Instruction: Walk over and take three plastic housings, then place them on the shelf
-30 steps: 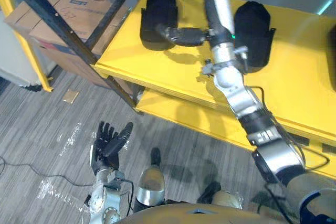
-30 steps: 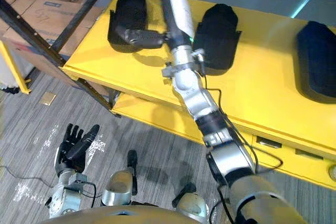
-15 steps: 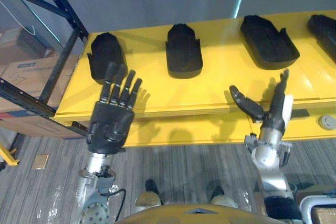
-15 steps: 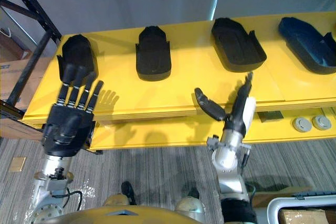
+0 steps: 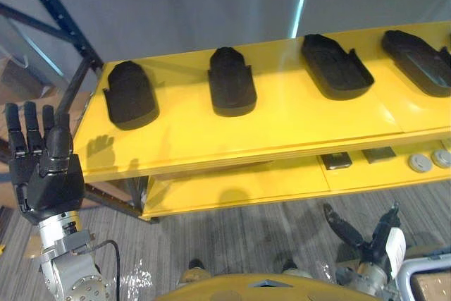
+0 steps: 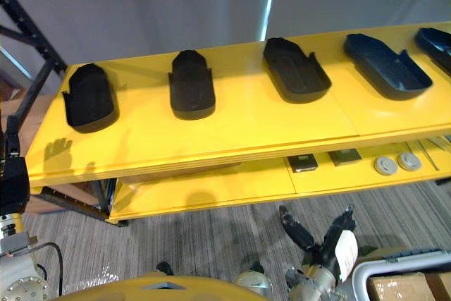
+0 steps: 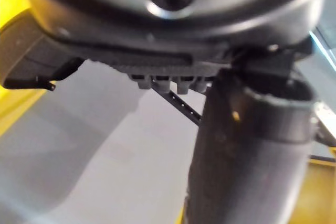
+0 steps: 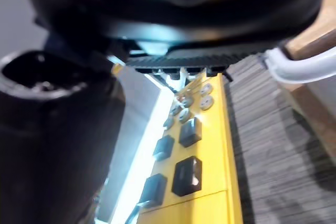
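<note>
Black plastic housings (image 5: 231, 81) lie in a row across the upper frame on the yellow shelf (image 5: 282, 121), long axes running up-frame toward the wall. The left hand (image 5: 46, 181), fingers straight and empty at the left edge, stands near the leftmost housing (image 5: 130, 94) — down-left of it. The right hand (image 5: 366, 248), splayed and empty, sits low at lower right — well apart from all, so the left looks better placed.

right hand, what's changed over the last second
The right hand has drawn back from the leftmost housing on the yellow shelf and now hangs open, low and well away from it. The left hand has risen, open, beside the shelf's left end. The camera also shifted. It and the other housings lie as before, none held.
</note>
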Tool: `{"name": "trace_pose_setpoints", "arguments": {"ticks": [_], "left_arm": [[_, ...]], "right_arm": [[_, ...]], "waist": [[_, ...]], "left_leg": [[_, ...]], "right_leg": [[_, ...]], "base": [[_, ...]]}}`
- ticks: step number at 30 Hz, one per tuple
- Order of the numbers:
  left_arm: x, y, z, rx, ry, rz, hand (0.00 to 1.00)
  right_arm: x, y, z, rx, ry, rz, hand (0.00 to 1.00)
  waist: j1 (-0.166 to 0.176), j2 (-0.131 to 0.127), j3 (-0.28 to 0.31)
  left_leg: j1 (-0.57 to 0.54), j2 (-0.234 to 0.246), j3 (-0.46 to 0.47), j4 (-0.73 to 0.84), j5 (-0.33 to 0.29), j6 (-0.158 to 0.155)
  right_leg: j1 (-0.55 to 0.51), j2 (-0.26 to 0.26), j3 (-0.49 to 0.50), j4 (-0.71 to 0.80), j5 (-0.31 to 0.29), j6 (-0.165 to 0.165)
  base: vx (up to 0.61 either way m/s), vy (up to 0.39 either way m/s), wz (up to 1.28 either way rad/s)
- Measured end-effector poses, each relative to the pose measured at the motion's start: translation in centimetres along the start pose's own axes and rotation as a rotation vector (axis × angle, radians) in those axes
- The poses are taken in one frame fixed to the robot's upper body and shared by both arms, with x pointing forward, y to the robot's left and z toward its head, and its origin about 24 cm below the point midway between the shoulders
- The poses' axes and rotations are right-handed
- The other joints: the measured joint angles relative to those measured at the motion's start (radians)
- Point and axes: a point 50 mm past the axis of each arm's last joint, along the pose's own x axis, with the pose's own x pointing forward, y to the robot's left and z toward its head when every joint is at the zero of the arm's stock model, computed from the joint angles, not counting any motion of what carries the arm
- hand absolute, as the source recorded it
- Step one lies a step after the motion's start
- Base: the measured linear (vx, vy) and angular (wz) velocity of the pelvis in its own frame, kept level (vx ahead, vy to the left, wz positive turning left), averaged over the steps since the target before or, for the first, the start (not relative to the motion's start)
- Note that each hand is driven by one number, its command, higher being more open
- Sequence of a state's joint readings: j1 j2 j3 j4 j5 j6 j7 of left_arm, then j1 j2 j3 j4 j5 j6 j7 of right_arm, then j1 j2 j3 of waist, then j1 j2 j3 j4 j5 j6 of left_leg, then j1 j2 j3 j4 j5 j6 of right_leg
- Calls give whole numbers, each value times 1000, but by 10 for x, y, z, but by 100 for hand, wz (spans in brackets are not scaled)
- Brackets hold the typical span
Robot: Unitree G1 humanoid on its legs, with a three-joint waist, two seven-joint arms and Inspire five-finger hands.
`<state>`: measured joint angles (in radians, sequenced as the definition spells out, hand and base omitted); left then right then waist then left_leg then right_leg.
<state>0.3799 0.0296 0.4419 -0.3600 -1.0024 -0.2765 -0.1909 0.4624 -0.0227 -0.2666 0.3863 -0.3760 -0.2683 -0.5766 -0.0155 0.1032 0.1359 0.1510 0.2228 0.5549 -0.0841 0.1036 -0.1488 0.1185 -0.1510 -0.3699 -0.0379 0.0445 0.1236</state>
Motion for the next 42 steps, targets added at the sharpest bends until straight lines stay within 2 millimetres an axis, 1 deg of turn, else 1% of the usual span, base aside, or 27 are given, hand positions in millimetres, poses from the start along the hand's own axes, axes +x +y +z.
{"name": "trace_pose_setpoints", "arguments": {"ticks": [1,3,6,9,10,11,12,14,17,19,21,23,27,29,32,36,39,42], "left_arm": [[2,-1,-2,15,-2,23,100],[8,-5,-5,42,2,41,100],[15,-10,-12,129,27,65,100],[17,-9,-19,227,82,90,100],[17,-7,-23,246,110,95,100],[17,-4,-28,287,162,105,100],[17,-3,-31,304,188,113,100],[17,1,-35,343,230,118,100],[20,11,-45,379,304,129,100],[26,18,-59,382,360,145,100],[30,19,-63,386,377,143,100],[34,16,-67,379,381,121,100],[46,6,-66,370,338,43,100],[57,-5,-63,344,272,-19,100],[66,-16,-58,327,202,-66,100],[72,-23,-53,324,153,-119,100],[76,-38,-45,309,99,-177,100],[77,-55,-35,302,45,-254,100]], "right_arm": [[-2,0,-5,-12,18,9,100],[-5,1,-12,-33,51,39,100],[-12,7,-30,-84,140,151,100],[-21,12,-52,-75,292,245,100],[-25,13,-60,-80,343,271,100],[-31,15,-70,-55,436,312,100],[-34,16,-74,-42,472,329,100],[-38,18,-80,-40,517,353,100],[-39,18,-85,-27,565,384,100],[-38,15,-93,-31,617,428,100],[-38,16,-96,-32,646,465,100],[-38,15,-99,-28,664,479,100],[-36,17,-100,-3,696,510,100],[-37,19,-103,24,742,539,100],[-33,20,-104,48,786,577,100],[-31,21,-104,114,829,607,100],[-30,22,-104,134,844,608,100],[-29,23,-104,141,849,603,100]], "waist": [[-17,0,-11],[-21,-2,-20],[-26,-10,-19],[-28,-11,-18],[-28,-10,-18],[-30,-8,-19],[-33,-8,-18],[-39,-8,-18],[-43,-9,-18],[-42,-10,-18],[-44,-16,-13],[-42,-22,-12],[-44,-26,-11],[-43,-23,-7],[-42,-23,7],[-43,-23,29],[-41,-31,48],[-36,-32,58]], "left_leg": [[-1,0,5,0,-2,-1],[1,0,20,0,-4,-2],[5,-1,23,0,-5,-2],[12,-1,22,0,-6,-2],[16,-2,22,0,-7,-2],[17,-2,21,-1,-8,-2],[16,-2,21,-1,-10,-1],[14,-2,24,-1,-13,3],[13,-3,37,-1,-13,1],[1,-5,45,-1,-11,-1],[-8,-5,49,-1,-10,-1],[-18,-6,55,0,-7,0],[-19,-9,63,1,-6,2],[-18,-9,62,1,-6,2],[-9,-9,63,1,-6,2],[-4,-10,56,0,-11,5],[-5,-15,41,0,-10,6],[-4,-22,36,0,-10,9]], "right_leg": [[-4,0,5,0,2,0],[-11,1,21,0,5,0],[-9,0,24,2,7,0],[-1,0,24,2,6,0],[4,-1,23,2,6,-1],[3,-1,22,2,6,-1],[0,-1,22,1,5,-1],[-7,-1,26,1,5,-1],[-19,-1,43,-1,6,0],[-37,-2,51,-2,14,0],[-52,-1,58,-3,20,-3],[-64,-1,65,-3,24,-3],[-67,-2,75,-2,27,-5],[-66,-3,76,-2,27,-5],[-60,-3,75,0,26,-6],[-56,-6,69,-1,20,-11],[-48,-10,57,0,24,-5],[-43,-17,52,0,25,-4]], "base": [[30,2,-21],[26,3,-18],[2,-2,-4],[0,0,0],[0,0,0],[-32,-3,2],[-38,-2,0],[-31,0,-6],[-9,2,-13],[5,6,-9],[21,-3,-9],[54,-2,-11],[28,2,-3],[0,0,0],[-42,-15,-3],[-45,-10,2],[-6,-3,11],[22,8,7]]}}
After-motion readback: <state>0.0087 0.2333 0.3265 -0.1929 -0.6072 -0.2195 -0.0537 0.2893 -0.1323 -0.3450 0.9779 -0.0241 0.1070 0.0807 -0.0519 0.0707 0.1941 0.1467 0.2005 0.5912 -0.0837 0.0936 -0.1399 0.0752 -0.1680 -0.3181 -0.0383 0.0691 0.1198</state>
